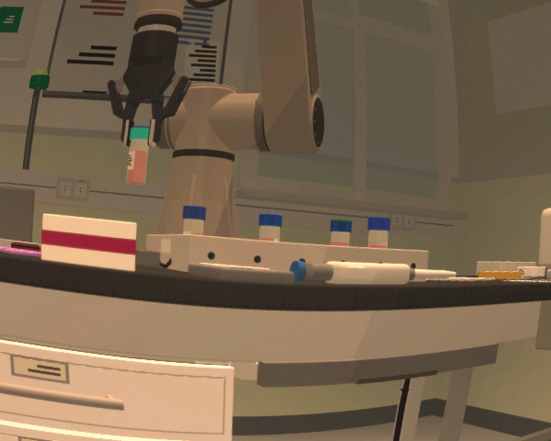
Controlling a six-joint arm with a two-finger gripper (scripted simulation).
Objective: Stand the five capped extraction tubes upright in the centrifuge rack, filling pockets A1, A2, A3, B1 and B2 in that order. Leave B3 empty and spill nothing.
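A teal-capped tube (138,155) with pink liquid hangs upright in the air, well above the left end of the white centrifuge rack (285,252). Several capped tubes stand upright in the rack: a blue-capped one (194,220) at the left, another blue-capped one (270,227), a green-and-blue-capped one (340,232) and a blue-capped one (378,232) toward the right. Which pockets they fill I cannot tell from this low angle. My gripper (139,134) points straight down above the bench's left part and is closed on the teal cap, holding that tube.
The bench's dark front edge (266,294) curves across the view. A white box with a red stripe (89,241) stands left of the rack. A pipette with a blue knob (361,272) lies in front of the rack. The arm's base (200,190) rises behind it.
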